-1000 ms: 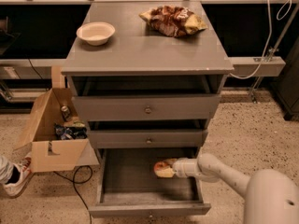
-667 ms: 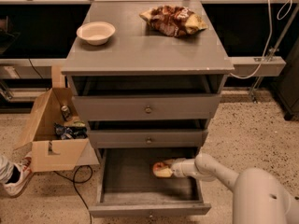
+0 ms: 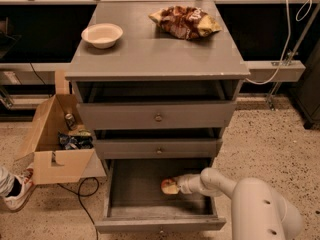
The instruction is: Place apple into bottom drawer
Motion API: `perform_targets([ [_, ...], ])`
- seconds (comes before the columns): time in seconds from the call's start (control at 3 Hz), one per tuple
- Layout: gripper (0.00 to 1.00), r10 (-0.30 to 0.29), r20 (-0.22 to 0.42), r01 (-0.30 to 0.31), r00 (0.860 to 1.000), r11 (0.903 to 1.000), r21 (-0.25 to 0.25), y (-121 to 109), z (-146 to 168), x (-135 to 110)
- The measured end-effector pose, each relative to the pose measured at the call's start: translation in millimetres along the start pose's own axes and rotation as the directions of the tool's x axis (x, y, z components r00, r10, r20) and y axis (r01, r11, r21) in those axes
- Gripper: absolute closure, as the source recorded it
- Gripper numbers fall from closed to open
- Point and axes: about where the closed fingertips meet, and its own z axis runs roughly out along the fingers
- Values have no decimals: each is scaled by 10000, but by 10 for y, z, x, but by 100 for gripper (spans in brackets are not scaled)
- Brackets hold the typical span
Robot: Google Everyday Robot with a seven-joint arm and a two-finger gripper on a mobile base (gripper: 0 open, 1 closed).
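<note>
Bottom drawer [image 3: 131,194] is pulled out, open, below the counter's [image 3: 150,54] front edge. The two drawers above it are shut.

The arm enters from the lower right, past the counter's front-right corner, and reaches leftward into the drawer.

Gripper [image 3: 175,186]: inside the drawer, a little right of the middle of the counter's front edge. The claw is opening at the apple, letting go of it from its right side.

Apple [image 3: 168,186]: at the claw's tip, on its left, so the arm is to the right of the fruit. It is low in the drawer cavity, over the right half of the floor. Cannot tell whether it touches the floor or hangs just above it.

Look of the apple: small, round, red-orange with a pale yellowish patch facing up. No long axis to speak of. Stem not made out.

Judgement: the apple is already within the drawer walls, so the coming move turns on the drop straight down. Bare floor lies beneath and to the left; a round fruit may roll a little.

On the counter: bowl [image 3: 102,34] toward the back-left corner, chip bag [image 3: 185,21] toward the back-right corner. Both are well apart from the work.
</note>
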Motion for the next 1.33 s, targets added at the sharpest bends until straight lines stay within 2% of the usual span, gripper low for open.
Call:
perform_targets([
  [0.33,0,71,-188,-71,9998,10000,30,-37,52,81],
  [0.67,0,43,-118,-42,9999,9999,96,-37,0,75],
  [1.0,0,-287,660,234,9974,9966,792,-16,-572,-15],
  [1.33,0,-1705,1872,1409,9674,9768,1614,274,-1249,-516],
])
